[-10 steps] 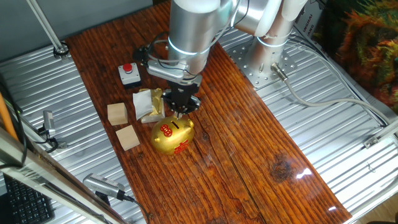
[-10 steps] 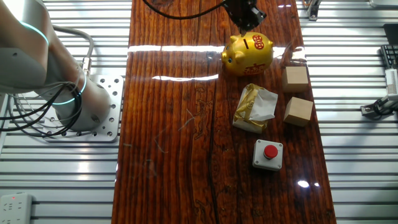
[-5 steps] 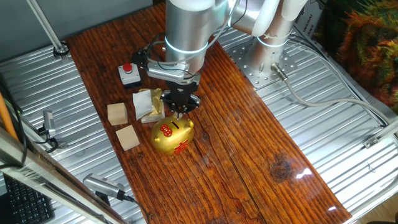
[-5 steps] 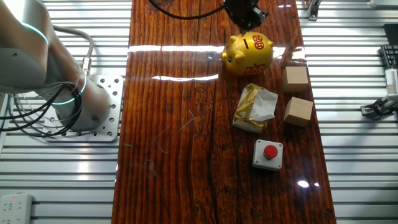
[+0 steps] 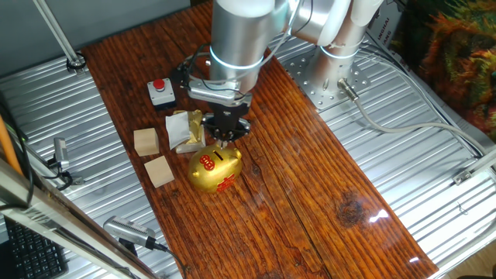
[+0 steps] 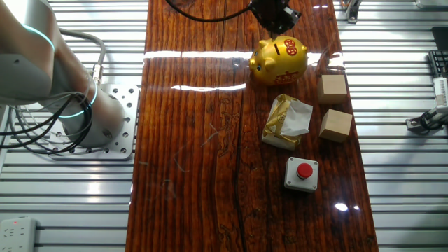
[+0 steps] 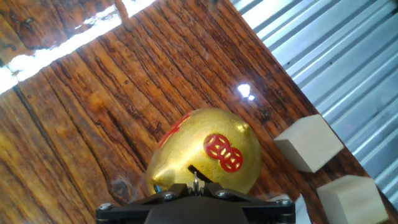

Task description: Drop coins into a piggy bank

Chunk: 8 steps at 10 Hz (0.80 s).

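Note:
The shiny gold piggy bank (image 5: 215, 170) with red markings stands on the wooden board; it also shows in the other fixed view (image 6: 280, 59) and fills the middle of the hand view (image 7: 211, 152). My gripper (image 5: 225, 139) hangs directly over its back, just above the dark slot (image 7: 198, 171). In the other fixed view the gripper (image 6: 278, 28) sits at the top edge. In the hand view the gripper (image 7: 195, 186) is shut on a thin silvery coin (image 7: 196, 181), held on edge over the slot.
Two tan wooden cubes (image 5: 146, 141) (image 5: 159, 171) lie left of the pig, beside a white-and-gold foil wrapper (image 5: 186, 129). A red button box (image 5: 161, 92) sits farther back. Ribbed metal surfaces (image 5: 434, 178) flank the board.
The gripper has turned slightly in place. The gripper stays over the pig's slot with the coin still in it.

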Each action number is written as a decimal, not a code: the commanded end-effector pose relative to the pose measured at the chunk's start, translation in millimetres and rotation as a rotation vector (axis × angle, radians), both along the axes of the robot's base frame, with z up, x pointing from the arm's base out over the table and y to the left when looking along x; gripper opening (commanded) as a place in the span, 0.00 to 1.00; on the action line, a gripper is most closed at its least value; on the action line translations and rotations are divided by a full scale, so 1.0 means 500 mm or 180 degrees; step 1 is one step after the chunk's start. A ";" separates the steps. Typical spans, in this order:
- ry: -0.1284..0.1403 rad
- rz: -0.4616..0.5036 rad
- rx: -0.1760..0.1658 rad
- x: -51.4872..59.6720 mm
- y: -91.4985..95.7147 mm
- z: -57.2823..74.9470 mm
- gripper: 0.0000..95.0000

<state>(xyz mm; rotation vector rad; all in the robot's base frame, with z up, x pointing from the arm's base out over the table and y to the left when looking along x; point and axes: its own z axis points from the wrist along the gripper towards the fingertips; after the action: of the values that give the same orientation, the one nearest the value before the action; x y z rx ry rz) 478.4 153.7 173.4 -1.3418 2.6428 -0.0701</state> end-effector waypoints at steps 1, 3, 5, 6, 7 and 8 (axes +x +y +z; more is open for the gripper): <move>-0.0072 -0.0014 0.0036 -0.005 -0.003 0.004 0.00; -0.0049 -0.0003 0.0005 -0.004 0.000 0.002 0.00; -0.0119 0.0049 0.0038 -0.005 -0.001 0.003 0.00; -0.0140 0.0068 0.0000 -0.004 -0.001 0.004 0.00; -0.0142 0.0062 -0.0026 -0.004 0.000 0.004 0.00; -0.0141 0.0047 -0.0005 -0.001 0.002 0.007 0.00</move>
<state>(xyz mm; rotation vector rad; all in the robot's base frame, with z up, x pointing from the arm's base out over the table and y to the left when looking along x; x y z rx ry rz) 476.8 152.9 177.2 -1.3475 2.5852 -0.1252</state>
